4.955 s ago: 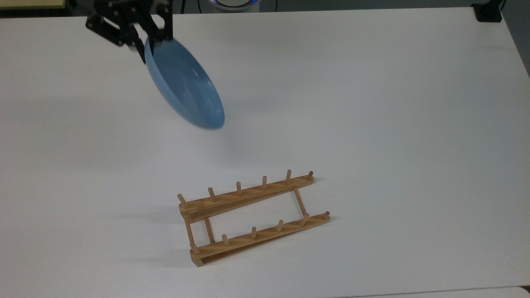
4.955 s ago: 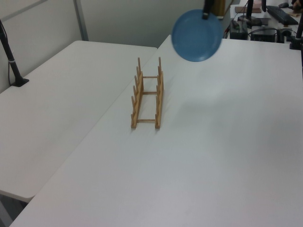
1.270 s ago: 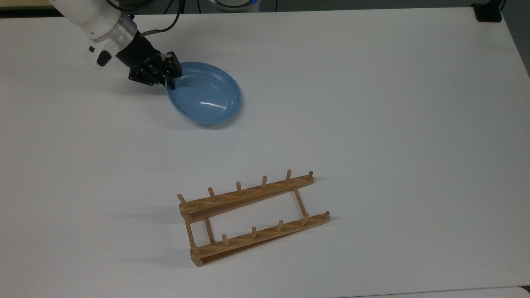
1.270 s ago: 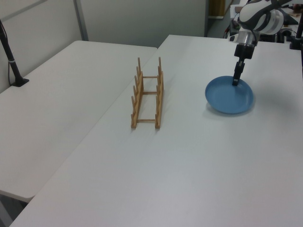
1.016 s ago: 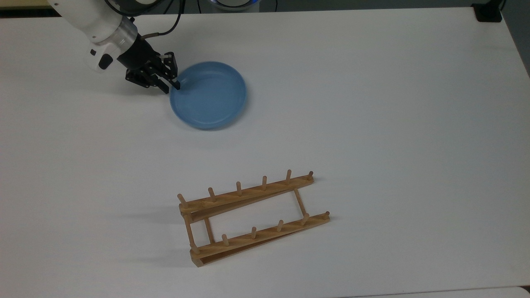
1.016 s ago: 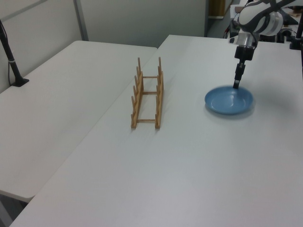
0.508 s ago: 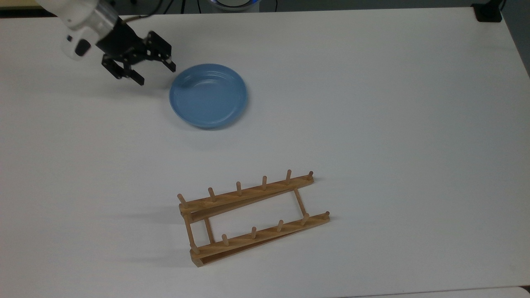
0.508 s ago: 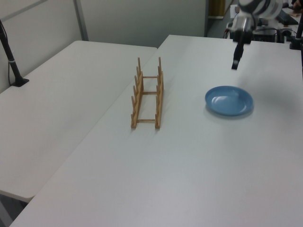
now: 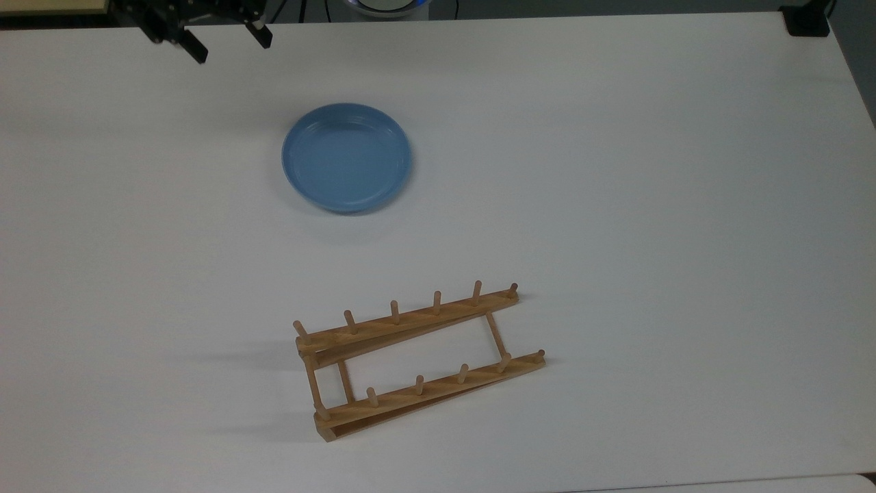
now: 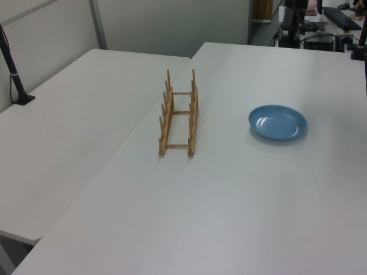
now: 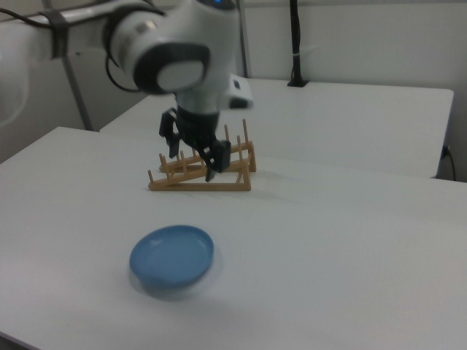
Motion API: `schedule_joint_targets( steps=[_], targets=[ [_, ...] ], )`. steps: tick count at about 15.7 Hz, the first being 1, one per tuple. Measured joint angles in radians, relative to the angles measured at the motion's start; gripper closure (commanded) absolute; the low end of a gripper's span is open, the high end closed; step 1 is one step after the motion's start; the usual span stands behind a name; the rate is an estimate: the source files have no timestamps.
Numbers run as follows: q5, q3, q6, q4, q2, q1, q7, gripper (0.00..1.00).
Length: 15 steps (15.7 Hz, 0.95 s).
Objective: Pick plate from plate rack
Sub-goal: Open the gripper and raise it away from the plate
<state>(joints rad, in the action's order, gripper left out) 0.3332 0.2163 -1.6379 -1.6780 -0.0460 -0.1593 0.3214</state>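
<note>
The light-blue plate (image 9: 347, 157) lies flat, rim up, on the white table (image 9: 616, 171), away from the wooden plate rack (image 9: 417, 359), which holds nothing between its pegs. My gripper (image 9: 231, 44) hangs open and empty at the top view's upper left edge, above the table and well clear of the plate. In the right view the gripper (image 11: 193, 160) hovers high in front of the plate rack (image 11: 228, 187), with the plate (image 11: 172, 259) on the table below it. The left view has the plate (image 10: 277, 122) to the right of the plate rack (image 10: 179, 114).
A black mount (image 9: 807, 20) sits at the table's far right corner in the top view. A second white table (image 10: 69, 132) adjoins on the left view's left, with a black post (image 10: 14, 74) standing on it.
The gripper opened and let go of the plate's rim; the plate settled flat on the table. The gripper then rose and drew back toward the top view's upper left.
</note>
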Motion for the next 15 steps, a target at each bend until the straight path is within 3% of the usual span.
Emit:
schedule_joint_targets(
  steps=[4,15],
  targets=[
    [-0.189,-0.008,0.014,0.071,0.021,0.123,-0.287,0.0],
    [-0.32,-0.007,-0.112,0.106,0.041,0.151,-0.218,0.0]
  ],
)
